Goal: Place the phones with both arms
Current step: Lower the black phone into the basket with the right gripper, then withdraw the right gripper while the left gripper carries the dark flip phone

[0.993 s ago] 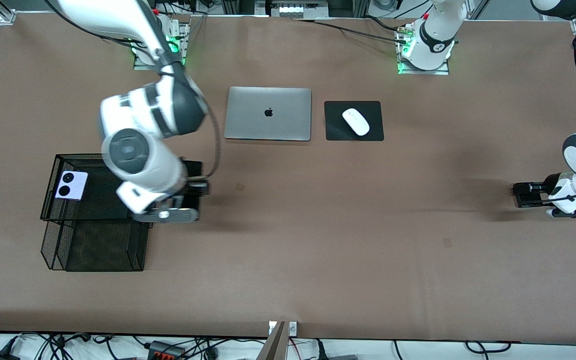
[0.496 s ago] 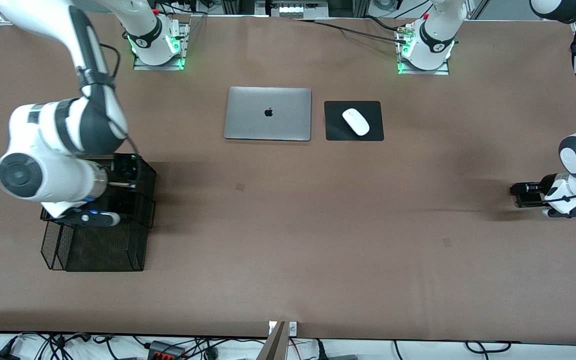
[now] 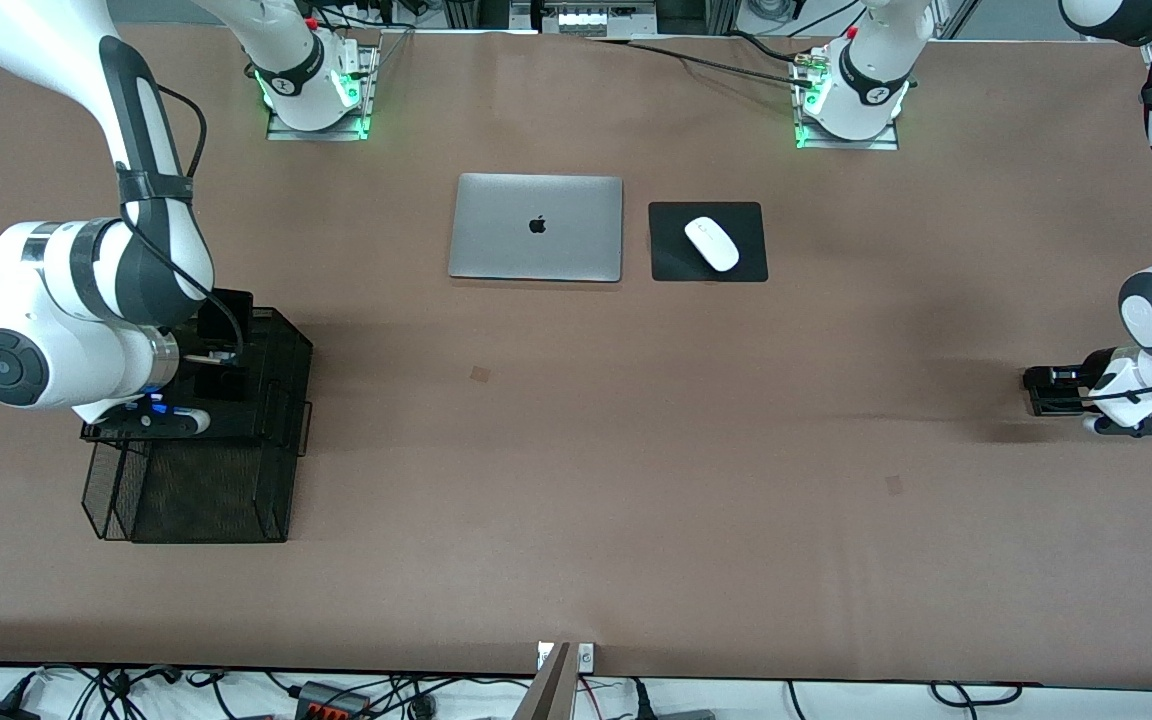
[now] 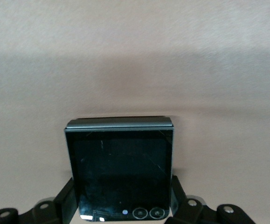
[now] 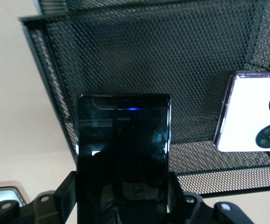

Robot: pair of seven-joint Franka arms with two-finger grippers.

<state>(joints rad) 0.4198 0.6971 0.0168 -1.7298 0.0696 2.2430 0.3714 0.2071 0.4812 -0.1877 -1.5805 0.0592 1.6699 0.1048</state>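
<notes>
Over the mesh tray (image 3: 276, 400), my right end effector (image 5: 121, 205) clamped the slim black phone (image 5: 123, 154) above the lilac flip phone (image 5: 251, 116); a skewed release risked striking it. My left end effector (image 4: 121, 210) gripped the black flip phone (image 4: 121, 168), well apart from the tray.

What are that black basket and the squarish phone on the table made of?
The basket looks like black-coated wire mesh: a fine grid you can see through. The small black flip phone seems glossy glass, showing reflections and faint scratches, with a duller, perhaps metal, edge band.
</notes>
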